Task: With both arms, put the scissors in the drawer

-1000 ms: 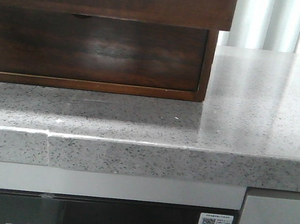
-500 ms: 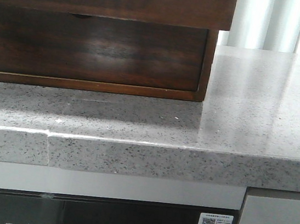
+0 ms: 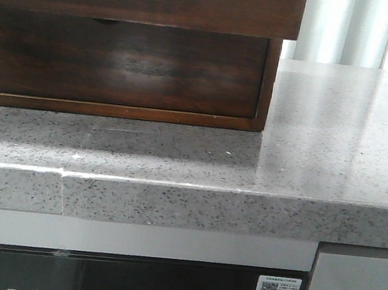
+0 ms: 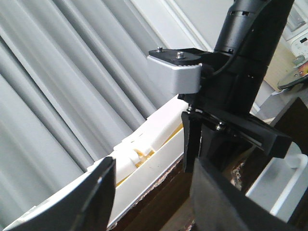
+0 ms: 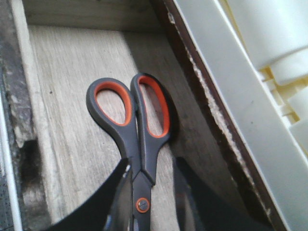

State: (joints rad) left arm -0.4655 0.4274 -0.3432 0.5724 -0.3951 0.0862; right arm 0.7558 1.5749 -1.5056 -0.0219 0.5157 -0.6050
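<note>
The small scissors with grey plastic handles and orange inner loops (image 5: 137,139) are seen lying on the pale wooden floor of the dark brown wooden drawer (image 5: 72,96). The black right gripper (image 5: 149,192) is spread around their pivot. The black left gripper (image 4: 149,192) is held apart, empty.

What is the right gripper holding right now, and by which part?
The right gripper has the scissors between its fingers at the pivot screw end, with the orange-lined handles pointing away over the wooden drawer floor. Whether the fingers actually press on them cannot be told.
</note>
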